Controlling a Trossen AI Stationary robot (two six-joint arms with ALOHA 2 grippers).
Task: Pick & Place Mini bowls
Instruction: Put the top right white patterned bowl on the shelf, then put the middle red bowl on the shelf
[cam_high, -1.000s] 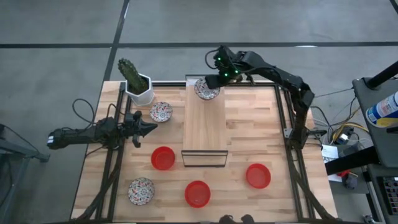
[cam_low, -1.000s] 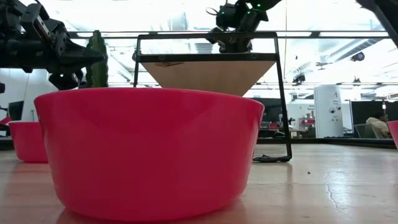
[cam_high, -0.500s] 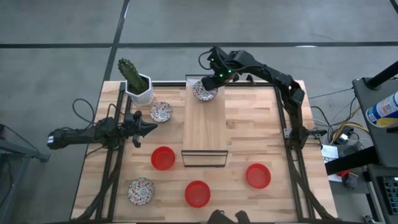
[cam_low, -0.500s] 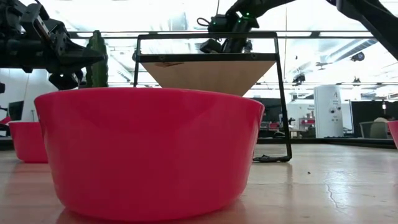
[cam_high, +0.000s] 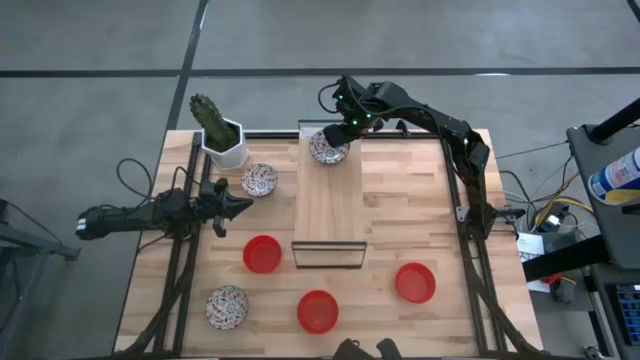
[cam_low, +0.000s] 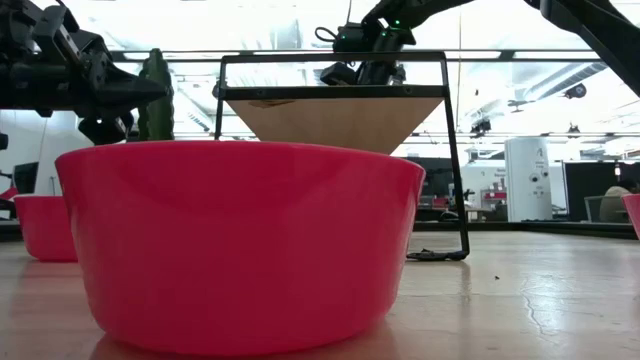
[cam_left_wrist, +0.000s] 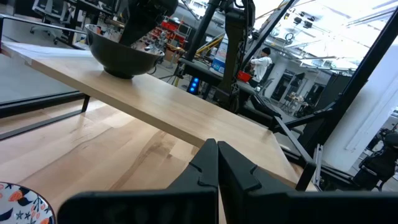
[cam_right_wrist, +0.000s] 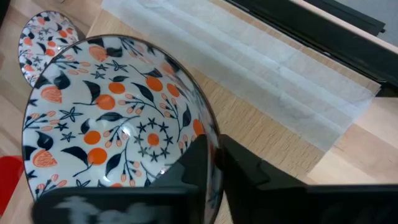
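Placing is under way: your right gripper (cam_high: 341, 134) (clenched on the patterned bowl's (cam_high: 329, 147) rim) must release onto the raised shelf (cam_high: 330, 195); left gripper (cam_high: 240, 205) waits clenched.

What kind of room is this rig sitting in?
Probably a robotics lab or workshop: the wooden table stands on a bare concrete floor, and the left wrist view shows equipment racks and a person beyond it.
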